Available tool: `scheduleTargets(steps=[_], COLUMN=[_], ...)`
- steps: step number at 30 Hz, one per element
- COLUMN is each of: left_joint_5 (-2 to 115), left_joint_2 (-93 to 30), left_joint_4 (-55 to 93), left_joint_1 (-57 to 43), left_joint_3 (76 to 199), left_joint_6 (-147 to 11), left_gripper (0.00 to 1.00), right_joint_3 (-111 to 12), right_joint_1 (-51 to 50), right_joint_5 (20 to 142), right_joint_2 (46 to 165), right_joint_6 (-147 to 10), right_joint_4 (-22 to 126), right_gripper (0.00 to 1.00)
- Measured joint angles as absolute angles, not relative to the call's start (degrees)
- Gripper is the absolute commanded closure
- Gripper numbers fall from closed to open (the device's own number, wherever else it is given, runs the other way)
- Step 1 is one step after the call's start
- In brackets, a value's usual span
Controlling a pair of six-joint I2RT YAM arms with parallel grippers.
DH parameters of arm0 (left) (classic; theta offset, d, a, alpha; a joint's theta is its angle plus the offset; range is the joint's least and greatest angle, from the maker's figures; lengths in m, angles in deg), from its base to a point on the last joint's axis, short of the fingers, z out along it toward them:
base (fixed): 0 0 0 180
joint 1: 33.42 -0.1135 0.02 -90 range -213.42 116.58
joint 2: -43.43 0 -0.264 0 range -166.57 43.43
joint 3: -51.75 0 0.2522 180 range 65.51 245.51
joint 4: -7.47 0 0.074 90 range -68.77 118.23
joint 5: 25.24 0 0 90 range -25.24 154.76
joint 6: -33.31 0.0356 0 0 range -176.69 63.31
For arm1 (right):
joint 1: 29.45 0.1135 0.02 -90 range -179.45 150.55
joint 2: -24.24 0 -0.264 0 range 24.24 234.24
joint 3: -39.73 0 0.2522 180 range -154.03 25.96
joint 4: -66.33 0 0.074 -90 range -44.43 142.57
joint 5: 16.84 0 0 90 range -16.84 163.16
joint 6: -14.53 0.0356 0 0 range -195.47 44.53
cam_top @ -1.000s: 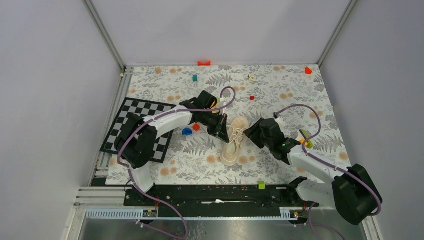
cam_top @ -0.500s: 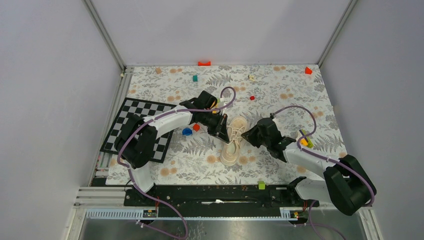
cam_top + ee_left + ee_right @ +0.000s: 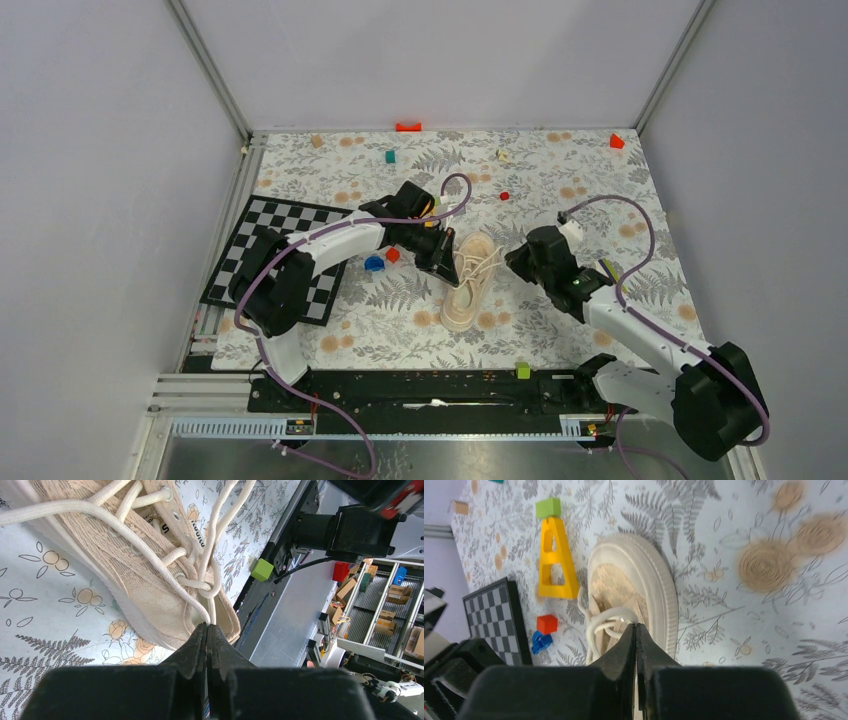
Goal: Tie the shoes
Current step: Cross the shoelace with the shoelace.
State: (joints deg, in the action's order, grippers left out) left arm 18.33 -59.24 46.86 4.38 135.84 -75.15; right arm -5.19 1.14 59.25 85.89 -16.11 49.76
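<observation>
Left gripper [image 3: 207,626] and right gripper [image 3: 635,626] each clamp shut on 1 lace [image 3: 175,580] at the sneaker [image 3: 468,285]; only the right pulls outward.

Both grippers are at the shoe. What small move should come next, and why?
Probably draw the right gripper a little away from the shoe to tension its lace. Both it and the left gripper are shut on lace, and the strand at the right tips curves loosely.

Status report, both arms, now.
Left fingers shut on lace. Right fingers shut on lace. Sneaker untied. Yellow A-block beside sneaker.
</observation>
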Motion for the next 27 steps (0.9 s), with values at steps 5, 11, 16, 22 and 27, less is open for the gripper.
scheduleTargets(steps=[5,11,16,22,27], left_joint_5=[18.42,18.61,19.62,20.12,20.97], left_joint_2=[-59.24,-59.2,-57.73,-56.95,-56.42], left_joint_4=[46.86,45.13,43.29,42.05,40.65], left_joint_1=[4.34,3.68,3.37,2.87,1.52], left_joint_3=[135.84,135.79,135.14,135.12,132.58], left_joint_6=[-75.3,-77.56,-79.33,-79.87,-81.25], left_gripper=[1.0,1.0,1.0,1.0,1.0], right_joint_3=[-11.51,-21.17,-22.59,-18.04,-17.26], right_joint_1=[0.77,0.74,0.74,0.74,0.74], right_joint_5=[54.33,52.67,51.03,48.48,48.13], right_joint_2=[86.07,90.55,91.84,90.98,91.49], right_joint_6=[-24.2,-35.33,-40.33,-41.91,-42.34], right_joint_4=[44.4,39.51,34.55,31.03,29.69], right_gripper=[1.0,1.0,1.0,1.0,1.0])
